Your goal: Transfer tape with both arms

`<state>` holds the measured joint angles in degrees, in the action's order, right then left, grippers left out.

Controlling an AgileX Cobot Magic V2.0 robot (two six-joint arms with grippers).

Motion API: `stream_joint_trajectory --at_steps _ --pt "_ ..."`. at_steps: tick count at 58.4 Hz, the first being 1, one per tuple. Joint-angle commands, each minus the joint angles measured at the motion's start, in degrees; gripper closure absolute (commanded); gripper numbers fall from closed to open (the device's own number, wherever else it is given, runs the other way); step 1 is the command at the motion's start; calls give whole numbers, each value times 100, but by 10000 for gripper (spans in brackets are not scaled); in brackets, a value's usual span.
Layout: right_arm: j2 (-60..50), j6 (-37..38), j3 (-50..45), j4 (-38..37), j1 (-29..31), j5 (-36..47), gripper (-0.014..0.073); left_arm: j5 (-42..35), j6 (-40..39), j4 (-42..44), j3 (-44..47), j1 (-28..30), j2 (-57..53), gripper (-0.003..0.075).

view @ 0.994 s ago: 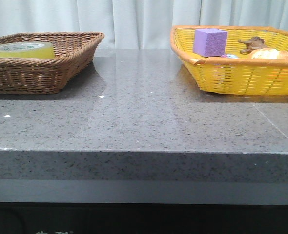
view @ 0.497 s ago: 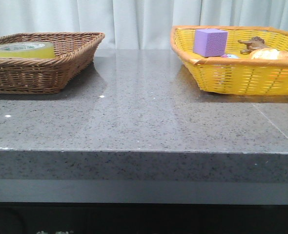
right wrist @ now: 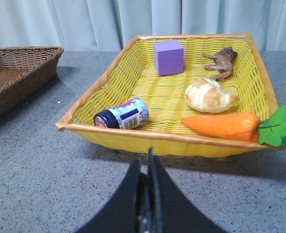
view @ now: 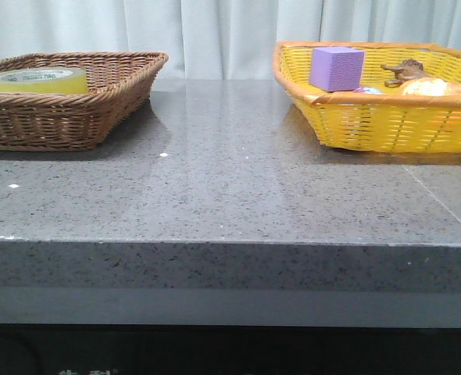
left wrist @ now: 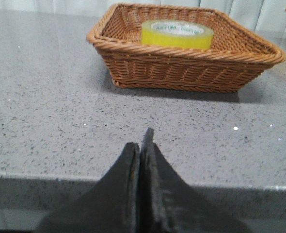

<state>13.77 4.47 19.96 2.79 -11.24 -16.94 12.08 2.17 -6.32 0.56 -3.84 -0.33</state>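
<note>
On the left of the grey speckled stone table (view: 230, 195) sits a brown woven wicker basket (view: 66, 117), and inside it, lying flat, is the tape (view: 35, 80), a wide roll of translucent yellow packing tape with a white core. Near the table's front edge, our left gripper (left wrist: 142, 145), a black claw with slim dark jaws, has its jaws pressed together and holds nothing. From that wrist's camera the tape (left wrist: 177, 33) lies well ahead of the claw across bare tabletop, down in the brown basket (left wrist: 182, 73); the claw touches neither.

Moving right, the middle of the table shows nothing but stone, and neither arm appears in the front view.

On the right stands a yellow woven plastic basket with an orange rim (view: 379, 117). It holds a purple foam cube (right wrist: 168, 57), a small brown toy animal (right wrist: 221, 62), a toy croissant (right wrist: 210, 95), an orange toy carrot with green leaves (right wrist: 230, 125) and a blue-labelled can on its side (right wrist: 123, 114). Our right gripper (right wrist: 146, 167), also a black claw, is closed and empty, just in front of this basket's near rim.

We judge the task not yet begun: the roll is untouched in its basket, so grasping it, handing it between the arms and setting it down all appear to remain.
</note>
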Motion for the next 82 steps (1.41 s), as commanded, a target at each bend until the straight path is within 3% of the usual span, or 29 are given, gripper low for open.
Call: stream_joint_trajectory --at_steps 1,69,82 --pt "48 -47 146 -33 43 486 683 -626 -66 -125 223 24 -120 740" --pt "48 -47 120 -41 43 505 683 -598 -66 -125 219 24 -108 740" --pt "-355 -355 -670 -70 476 1404 683 -598 -66 -125 219 24 -108 740"
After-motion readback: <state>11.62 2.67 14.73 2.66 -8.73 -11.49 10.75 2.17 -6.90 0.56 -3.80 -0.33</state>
